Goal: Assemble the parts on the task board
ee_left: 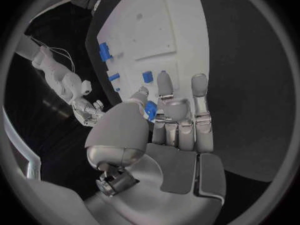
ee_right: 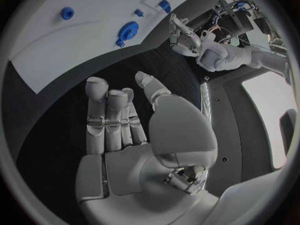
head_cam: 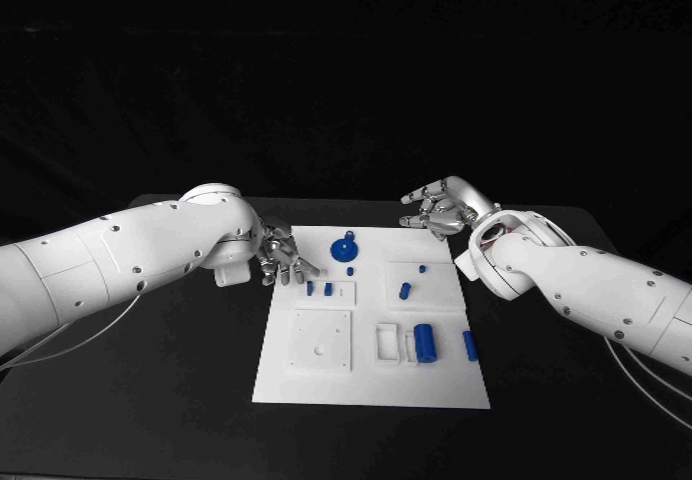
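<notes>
While the task board (head_cam: 371, 385) lies flat in the middle of the black table (head_cam: 144, 420), both hands sit near its far end and neither holds anything.

The left hand (head_cam: 284, 260) hangs just over the board's far left corner, its fingers pointing down toward the white surface and slightly apart. In the left wrist view the fingers (ee_left: 199, 87) are stretched out side by side with the thumb spread, and small blue parts (ee_left: 147, 77) show past the fingertips; whether any fingertip actually touches the board I cannot tell. The palm is empty.

The right hand (head_cam: 440, 210) floats beyond the board's far right corner, over bare table, palm facing sideways and fingers loosely curled but apart. The right wrist view shows its fingers (ee_right: 109, 110) straight and close together, thumb out to the side, nothing between them.

On the board, a round blue disc with a small loop (head_cam: 345, 249) sits near the far edge, between the two hands. Nearer the middle, two short blue pegs (head_cam: 319, 289) stand just beside the left hand's fingertips, and two more small blue pieces (head_cam: 405, 291) lie to the right of them. Toward the near half of the board a thicker blue cylinder (head_cam: 424, 339) lies beside a slim blue pin (head_cam: 470, 345).
</notes>
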You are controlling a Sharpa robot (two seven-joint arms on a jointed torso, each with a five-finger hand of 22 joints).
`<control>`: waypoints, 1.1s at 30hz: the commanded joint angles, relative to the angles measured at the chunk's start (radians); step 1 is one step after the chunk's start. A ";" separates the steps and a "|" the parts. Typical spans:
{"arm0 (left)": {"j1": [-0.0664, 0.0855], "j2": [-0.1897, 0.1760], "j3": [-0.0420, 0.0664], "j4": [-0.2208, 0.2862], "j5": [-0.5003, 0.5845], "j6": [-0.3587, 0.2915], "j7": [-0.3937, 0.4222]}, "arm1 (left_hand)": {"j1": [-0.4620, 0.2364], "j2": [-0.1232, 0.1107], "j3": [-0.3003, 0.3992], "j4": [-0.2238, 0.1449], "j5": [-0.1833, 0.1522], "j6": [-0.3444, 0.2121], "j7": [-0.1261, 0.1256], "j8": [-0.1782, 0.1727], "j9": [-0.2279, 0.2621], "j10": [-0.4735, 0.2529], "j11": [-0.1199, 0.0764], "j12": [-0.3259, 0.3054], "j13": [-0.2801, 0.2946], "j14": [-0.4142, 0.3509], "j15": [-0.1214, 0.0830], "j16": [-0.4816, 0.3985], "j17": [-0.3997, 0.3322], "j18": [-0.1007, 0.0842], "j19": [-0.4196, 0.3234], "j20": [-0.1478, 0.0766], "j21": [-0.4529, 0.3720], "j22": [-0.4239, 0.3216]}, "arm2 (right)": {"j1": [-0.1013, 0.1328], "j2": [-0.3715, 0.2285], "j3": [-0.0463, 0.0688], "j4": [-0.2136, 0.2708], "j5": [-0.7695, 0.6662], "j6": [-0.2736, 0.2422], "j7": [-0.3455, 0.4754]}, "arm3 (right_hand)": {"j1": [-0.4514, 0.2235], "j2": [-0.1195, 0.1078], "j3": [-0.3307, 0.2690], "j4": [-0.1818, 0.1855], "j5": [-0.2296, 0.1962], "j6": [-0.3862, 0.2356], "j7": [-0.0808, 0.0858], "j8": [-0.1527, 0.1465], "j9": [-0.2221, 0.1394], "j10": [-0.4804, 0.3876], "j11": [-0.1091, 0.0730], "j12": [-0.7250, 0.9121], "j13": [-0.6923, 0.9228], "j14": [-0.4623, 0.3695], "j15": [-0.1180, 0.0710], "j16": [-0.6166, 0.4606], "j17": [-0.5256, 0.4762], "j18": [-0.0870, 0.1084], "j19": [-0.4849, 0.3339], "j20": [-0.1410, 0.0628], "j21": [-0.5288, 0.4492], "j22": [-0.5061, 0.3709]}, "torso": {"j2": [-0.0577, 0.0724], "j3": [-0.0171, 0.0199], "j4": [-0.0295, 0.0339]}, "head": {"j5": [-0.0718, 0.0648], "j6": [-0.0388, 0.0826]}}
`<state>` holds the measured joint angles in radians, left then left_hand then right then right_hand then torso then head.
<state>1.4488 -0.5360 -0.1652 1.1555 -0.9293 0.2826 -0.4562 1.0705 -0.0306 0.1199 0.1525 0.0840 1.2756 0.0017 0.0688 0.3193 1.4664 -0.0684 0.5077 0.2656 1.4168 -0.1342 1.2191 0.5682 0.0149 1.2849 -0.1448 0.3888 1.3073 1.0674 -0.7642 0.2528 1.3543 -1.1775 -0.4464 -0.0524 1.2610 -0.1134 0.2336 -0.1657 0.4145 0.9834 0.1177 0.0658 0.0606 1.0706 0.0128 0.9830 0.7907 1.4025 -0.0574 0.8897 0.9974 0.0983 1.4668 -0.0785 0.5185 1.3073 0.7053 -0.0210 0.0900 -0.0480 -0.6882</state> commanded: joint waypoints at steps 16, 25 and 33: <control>0.000 0.051 -0.001 -0.059 -0.026 0.131 -0.079 | -0.004 0.023 -0.007 -0.003 0.021 -0.051 0.023 -0.001 -0.016 0.045 0.018 -0.041 0.007 -0.030 0.010 -0.017 -0.041 -0.013 -0.010 0.003 -0.016 0.020 | -0.001 -0.001 0.000 0.004 -0.002 0.008 0.007 | -0.009 0.000 0.004 -0.002 0.003 -0.005 0.003 -0.006 0.000 0.003 -0.004 0.001 -0.001 0.001 -0.003 0.001 0.001 0.016 0.032 0.000 0.008 0.059 | 0.000 0.0005 -0.0008 | -0.002 -0.004; -0.003 0.069 -0.002 -0.074 -0.016 0.115 -0.068 | 0.005 0.061 -0.028 -0.047 0.041 -0.052 0.021 0.000 -0.021 0.045 0.017 -0.043 0.011 -0.030 0.009 -0.013 -0.046 -0.013 -0.009 0.002 -0.016 0.019 | -0.001 -0.001 0.000 0.005 -0.002 0.007 0.007 | -0.009 0.000 0.004 -0.002 0.003 -0.005 0.003 -0.006 0.000 0.003 -0.004 0.001 -0.001 0.001 -0.003 0.001 0.001 0.016 0.032 0.000 0.008 0.059 | 0.001 0.0002 -0.0018 | -0.006 -0.006; -0.004 0.077 -0.002 -0.081 -0.011 0.095 -0.064 | 0.022 0.087 -0.028 -0.079 0.050 -0.050 0.018 0.000 -0.020 0.045 0.015 -0.041 0.013 -0.030 0.008 -0.011 -0.047 -0.013 -0.008 0.001 -0.017 0.019 | -0.001 0.000 0.000 0.006 -0.002 0.007 0.007 | -0.009 0.000 0.004 -0.002 0.003 -0.005 0.003 -0.006 0.000 0.003 -0.004 0.001 -0.001 0.001 -0.003 0.001 0.001 0.016 0.032 0.000 0.008 0.059 | 0.000 0.0003 -0.0001 | -0.008 -0.008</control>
<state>1.4445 -0.4626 -0.1676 1.0754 -0.9481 0.3839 -0.5272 1.0925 0.0507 0.0924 0.0766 0.1306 1.2324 0.0230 0.0688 0.2998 1.4652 -0.0583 0.4707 0.2767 1.3896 -0.1249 1.2038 0.5220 0.0150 1.2810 -0.1410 0.3772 1.3078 1.0673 -0.7649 0.2528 1.3582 -1.1774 -0.4465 -0.0526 1.2610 -0.1135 0.2336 -0.1657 0.4145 0.9834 0.1177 0.0658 0.0606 1.0706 0.0128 0.9830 0.7907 1.4025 -0.0574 0.8897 0.9974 0.0983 1.4668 -0.0784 0.5226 1.3073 0.7061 -0.0204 0.0887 -0.0559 -0.6961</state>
